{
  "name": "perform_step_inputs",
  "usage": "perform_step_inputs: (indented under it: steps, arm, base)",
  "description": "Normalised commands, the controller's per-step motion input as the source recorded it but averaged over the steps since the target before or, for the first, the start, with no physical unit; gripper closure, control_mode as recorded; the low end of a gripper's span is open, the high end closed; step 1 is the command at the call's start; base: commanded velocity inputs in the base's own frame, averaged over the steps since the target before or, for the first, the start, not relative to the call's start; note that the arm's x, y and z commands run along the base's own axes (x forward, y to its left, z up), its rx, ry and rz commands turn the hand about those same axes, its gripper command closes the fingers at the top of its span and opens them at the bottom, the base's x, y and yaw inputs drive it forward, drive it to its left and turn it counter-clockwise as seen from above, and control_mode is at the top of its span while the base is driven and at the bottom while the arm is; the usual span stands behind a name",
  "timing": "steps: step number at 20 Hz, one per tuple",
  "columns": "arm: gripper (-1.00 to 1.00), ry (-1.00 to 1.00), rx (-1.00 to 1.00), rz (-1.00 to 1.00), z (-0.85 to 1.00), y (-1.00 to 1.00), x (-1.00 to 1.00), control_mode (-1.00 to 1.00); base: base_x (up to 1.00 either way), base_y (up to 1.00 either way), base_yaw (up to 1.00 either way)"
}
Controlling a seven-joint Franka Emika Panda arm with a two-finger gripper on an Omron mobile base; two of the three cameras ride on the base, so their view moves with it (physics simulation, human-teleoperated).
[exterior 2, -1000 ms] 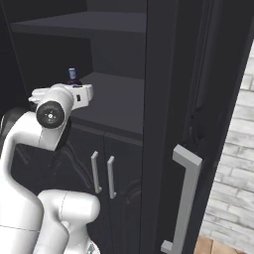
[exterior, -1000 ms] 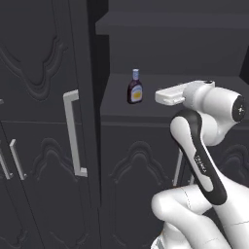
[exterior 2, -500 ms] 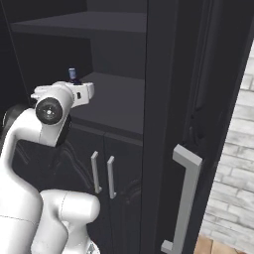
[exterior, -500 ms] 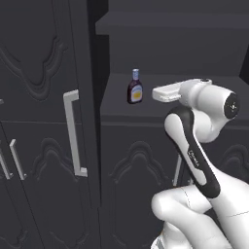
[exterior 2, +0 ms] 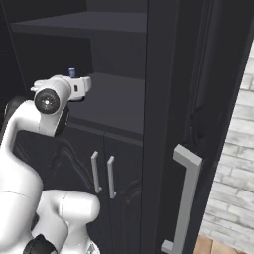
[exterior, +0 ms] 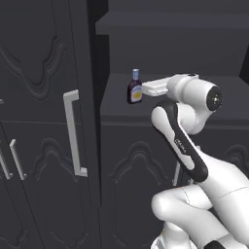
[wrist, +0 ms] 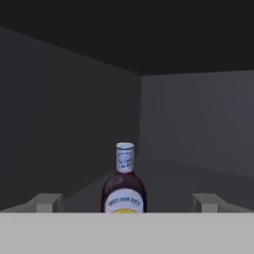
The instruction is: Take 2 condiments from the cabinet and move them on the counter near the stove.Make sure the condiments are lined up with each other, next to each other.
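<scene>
The tall black cabinet [exterior: 53, 97] stands open, its grey bar handle [exterior: 73, 133] on the door swung out to the left of the shelves. On the lowest open shelf [exterior: 194, 104], near the cabinet's open left edge, stands the dark maroon bottle [exterior: 135, 87], upright, pale cap on top. The gripper [wrist: 127, 203] faces it with jaws spread wide and nothing between them, the bottle centred just ahead. Judging by looks: a small, rigid, light bottle, likely smooth and easy to tip; best gripped around the broad labelled belly, not the narrow neck
</scene>
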Motion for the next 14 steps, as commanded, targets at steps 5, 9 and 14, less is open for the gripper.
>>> perform_step_inputs:
  steps: [5,9,14]
  arm:
    - [-1.0,0.01,0.0,0.0,0.0,0.05,0.51,-1.0]
    - [-1.0,0.02,0.0,0.0,0.0,0.0,0.45,-1.0]
    - [-1.0,0.0,-0.01,0.0,0.0,0.1,0.33,-1.0]
  base:
    - [0.0,0.0,0.0]
    - [0.0,0.0,0.0]
    - [0.0,0.0,0.0]
